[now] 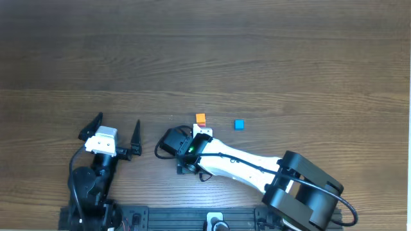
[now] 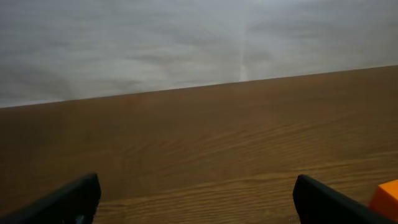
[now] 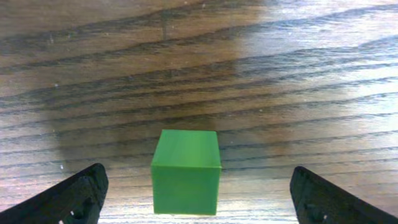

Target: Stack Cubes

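Right gripper (image 3: pixel 198 198), fingers spread wide; the green cube (image 3: pixel 186 171) sits on the table (image 3: pixel 186 56) between them, touching neither. The top view adds an orange cube (image 1: pixel 201 119) just beyond this gripper and a blue cube (image 1: pixel 239 124) to its right. Left gripper (image 1: pixel 117 133) spread, empty.

Open wood across the whole far half of the table (image 1: pixel 205 45). Inside the wide-spread right gripper (image 3: pixel 198 196), green cube (image 3: pixel 186 180) with clear gaps on both sides. Just beyond that wrist, orange cube (image 1: pixel 201 119), with blue cube (image 1: pixel 239 124) near it and a narrow lane between. Near middle barred by the right arm (image 1: pixel 257 170), slanting across. Ahead of the wide left gripper (image 1: pixel 119 119), bare wood
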You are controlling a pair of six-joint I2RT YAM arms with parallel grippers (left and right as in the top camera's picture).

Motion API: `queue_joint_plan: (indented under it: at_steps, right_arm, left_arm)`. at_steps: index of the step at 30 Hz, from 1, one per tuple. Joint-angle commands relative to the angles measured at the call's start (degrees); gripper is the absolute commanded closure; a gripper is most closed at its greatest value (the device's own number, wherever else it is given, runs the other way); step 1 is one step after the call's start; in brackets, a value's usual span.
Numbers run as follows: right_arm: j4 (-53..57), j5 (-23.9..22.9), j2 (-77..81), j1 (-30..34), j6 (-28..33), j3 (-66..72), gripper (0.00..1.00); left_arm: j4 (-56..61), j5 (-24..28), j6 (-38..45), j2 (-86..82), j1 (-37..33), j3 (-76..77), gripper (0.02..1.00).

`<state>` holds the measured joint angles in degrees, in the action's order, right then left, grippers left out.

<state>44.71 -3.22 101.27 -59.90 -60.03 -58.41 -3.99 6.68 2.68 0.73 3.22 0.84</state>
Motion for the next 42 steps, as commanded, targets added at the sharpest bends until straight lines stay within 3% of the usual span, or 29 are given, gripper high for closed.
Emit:
queue_joint_plan:
  at_steps: [1,11,14,19,35,42]
  right_arm:
    - [-0.15,-1.14,0.63,-0.59,-0.81,-1.27,0.119]
    - [-0.15,-1.14,0.66,-0.59,-0.79,-1.27,0.397]
    - [-0.17,-1.16,0.66,-0.59,-0.79,-1.27,0.421]
    - [-0.42,-1.16,0.66,-0.59,-0.79,-1.27,0.544]
    - [-1.66,-1.16,0.66,-0.59,-0.79,-1.27,0.715]
    - [-1.64,-1.18,0.66,-0.59,-0.79,-1.27,0.851]
  left_arm:
    - [0.2,-0.09,1.2,-0.35,0.2,-0.48,0.018]
    - [0.2,-0.09,1.2,-0.35,0.2,-0.48,0.023]
    - [0.2,-0.09,1.2,-0.35,0.2,-0.48,0.018]
    - [0.2,-0.09,1.2,-0.35,0.2,-0.48,0.02]
    - [0.2,-0.09,1.2,-0.35,0.2,-0.48,0.018]
    - [0.2,-0.09,1.2,-0.35,0.2,-0.48,0.02]
